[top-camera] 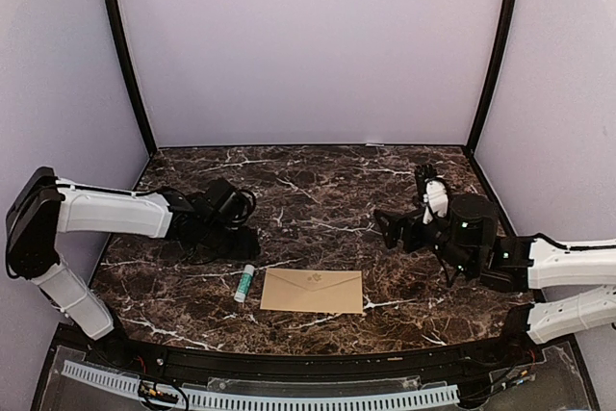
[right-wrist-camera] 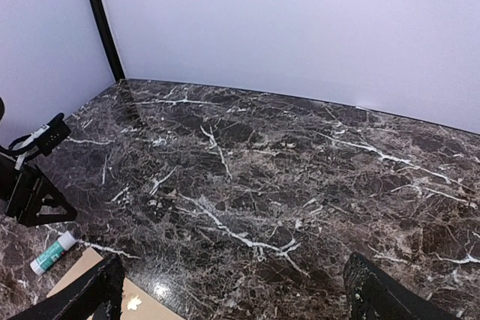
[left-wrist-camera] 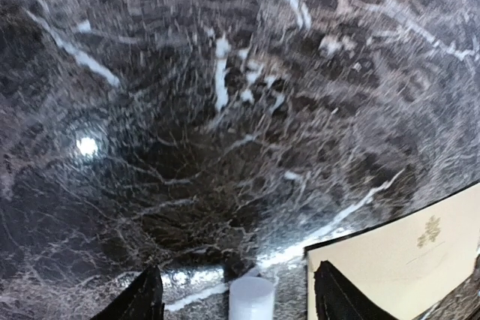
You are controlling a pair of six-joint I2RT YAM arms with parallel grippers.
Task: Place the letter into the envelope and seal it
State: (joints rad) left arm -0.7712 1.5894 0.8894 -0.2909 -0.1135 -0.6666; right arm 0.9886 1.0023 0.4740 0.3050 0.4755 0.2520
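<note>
A kraft-brown envelope (top-camera: pixel 313 291) lies flat at the front middle of the dark marble worktop (top-camera: pixel 318 190), flap folded down. A white-and-green glue stick (top-camera: pixel 244 282) lies just beside its left edge. The left pincer (top-camera: pixel 241 245) hovers open, its fingers (left-wrist-camera: pixel 142 297) apart on either side of the stick. The right pincer (right-wrist-camera: pixel 232 279) is wide open, holding nothing.

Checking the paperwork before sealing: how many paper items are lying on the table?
1: the envelope, flat near the front edge, right of the glue stick. No separate letter shows; it may be hidden inside.
</note>
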